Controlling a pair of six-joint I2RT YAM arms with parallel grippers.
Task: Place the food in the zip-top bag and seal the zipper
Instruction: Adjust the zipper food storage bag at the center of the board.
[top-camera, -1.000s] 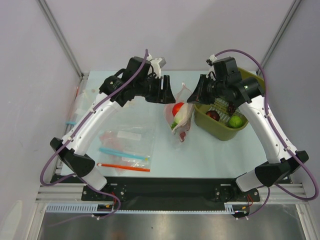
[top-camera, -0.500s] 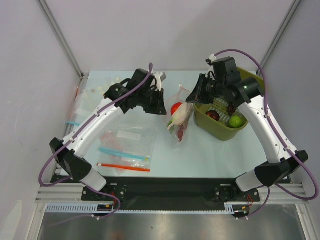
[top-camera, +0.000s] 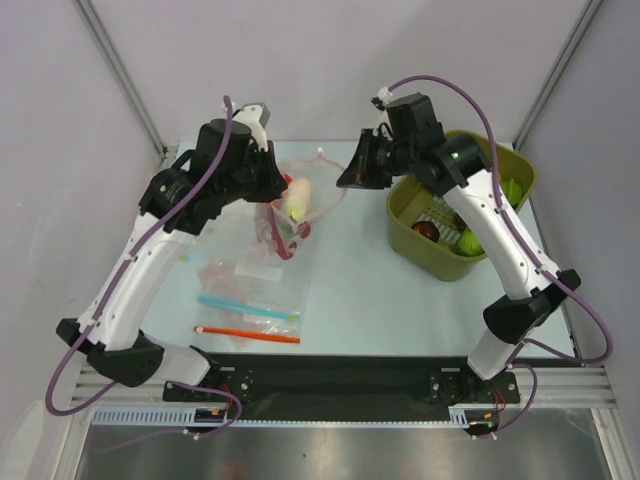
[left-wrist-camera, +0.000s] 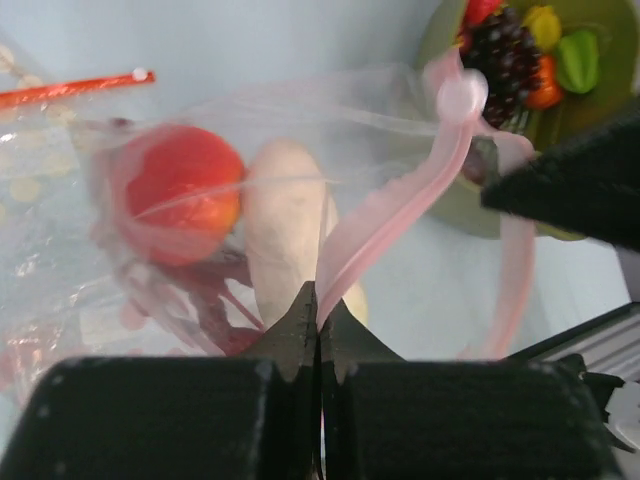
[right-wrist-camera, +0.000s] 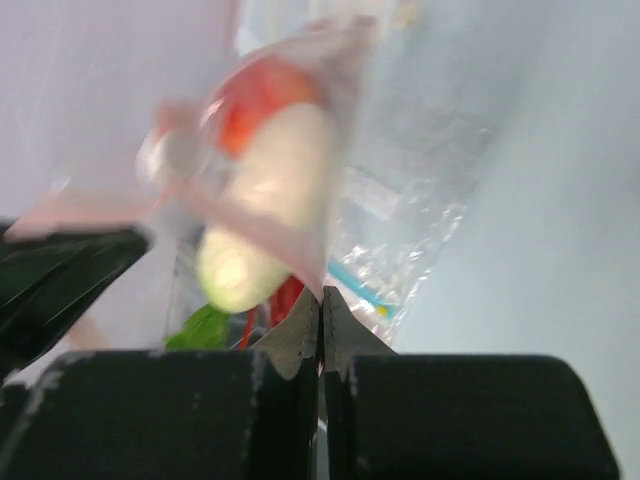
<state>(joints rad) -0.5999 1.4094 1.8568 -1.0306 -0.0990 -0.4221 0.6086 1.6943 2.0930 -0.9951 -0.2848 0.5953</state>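
The zip-top bag (top-camera: 288, 218) hangs by its mouth over the worktop (top-camera: 400, 290) with tomato (left-wrist-camera: 180, 195), radish (left-wrist-camera: 285, 235) and lobster (left-wrist-camera: 215, 300) inside — loading looks unfinished. Its zipper (left-wrist-camera: 400, 215) loops unpressed between left claw (left-wrist-camera: 318, 300) and right claw (right-wrist-camera: 321, 300), each pinched tight on it — sealing remains.

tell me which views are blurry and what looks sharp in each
right wrist: worst, the zip-top bag and radish are smeared, only the right fingers crisp; left wrist: tomato and zipper soft, the left fingers sharper; top external: sharp overall, green bin clear
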